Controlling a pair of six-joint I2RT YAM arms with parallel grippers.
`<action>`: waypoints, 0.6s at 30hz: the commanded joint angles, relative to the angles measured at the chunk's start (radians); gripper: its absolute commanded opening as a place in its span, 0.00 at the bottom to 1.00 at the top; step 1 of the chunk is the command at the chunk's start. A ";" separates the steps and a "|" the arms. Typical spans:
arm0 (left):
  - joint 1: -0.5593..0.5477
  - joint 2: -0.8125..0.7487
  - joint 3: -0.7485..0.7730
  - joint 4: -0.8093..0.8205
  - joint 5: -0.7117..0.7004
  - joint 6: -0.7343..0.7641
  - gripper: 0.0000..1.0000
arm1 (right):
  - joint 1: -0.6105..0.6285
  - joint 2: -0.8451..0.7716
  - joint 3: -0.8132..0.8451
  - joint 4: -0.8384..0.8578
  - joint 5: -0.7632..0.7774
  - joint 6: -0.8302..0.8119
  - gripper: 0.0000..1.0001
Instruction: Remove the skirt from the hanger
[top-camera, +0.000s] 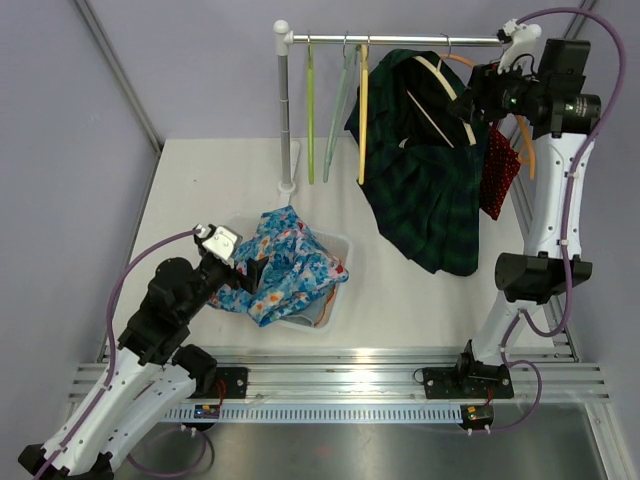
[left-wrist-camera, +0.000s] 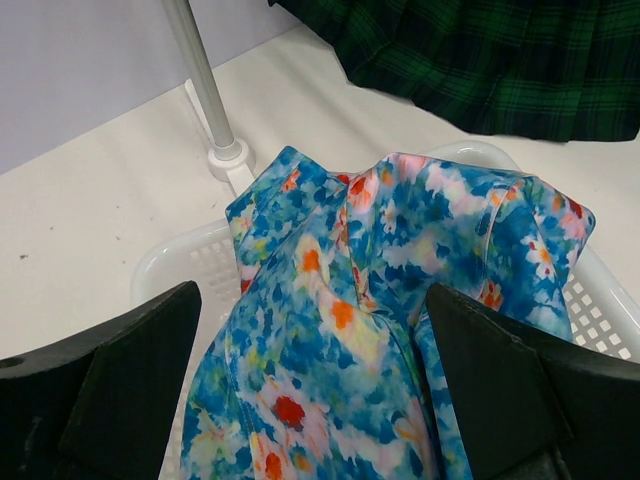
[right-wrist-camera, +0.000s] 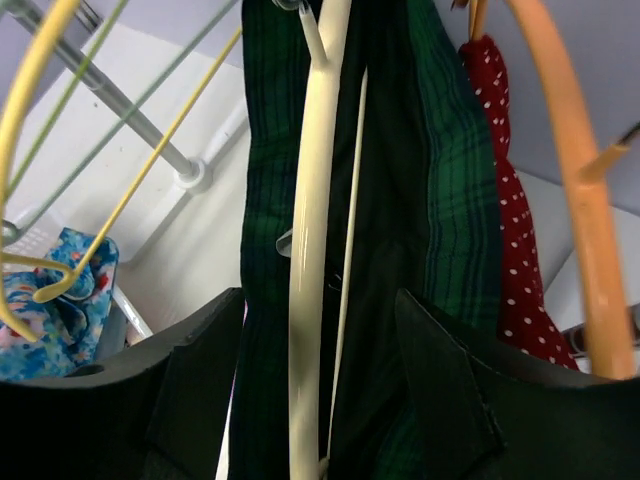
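A dark green plaid skirt (top-camera: 425, 190) hangs from a cream hanger (top-camera: 435, 75) on the rail (top-camera: 400, 40) at the back right. My right gripper (top-camera: 470, 105) is up at the hanger's right shoulder. In the right wrist view it (right-wrist-camera: 320, 380) is open, with the cream hanger (right-wrist-camera: 310, 250) and skirt cloth (right-wrist-camera: 455, 190) between its spread fingers, not pinched. My left gripper (top-camera: 250, 275) is open just above a blue floral garment (top-camera: 285, 265). In the left wrist view it (left-wrist-camera: 315, 390) stands wide open with the floral garment (left-wrist-camera: 380, 330) between its fingers, and the skirt's hem (left-wrist-camera: 500, 70) shows beyond.
The floral garment lies heaped in a white basket (top-camera: 335, 300). A red dotted garment (top-camera: 497, 170) on an orange hanger (top-camera: 525, 150) hangs right of the skirt. Empty green and yellow hangers (top-camera: 362, 110) hang to its left. The rack's pole (top-camera: 287, 120) stands behind the basket.
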 joint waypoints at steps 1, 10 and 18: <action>-0.003 -0.005 -0.006 0.046 -0.016 0.024 0.99 | 0.062 -0.022 -0.005 -0.025 0.098 -0.042 0.69; -0.003 -0.008 -0.009 0.046 -0.018 0.018 0.99 | 0.159 -0.012 -0.069 0.024 0.324 -0.131 0.34; -0.003 -0.002 -0.015 0.075 -0.064 -0.036 0.99 | 0.178 -0.045 -0.063 0.081 0.330 -0.106 0.00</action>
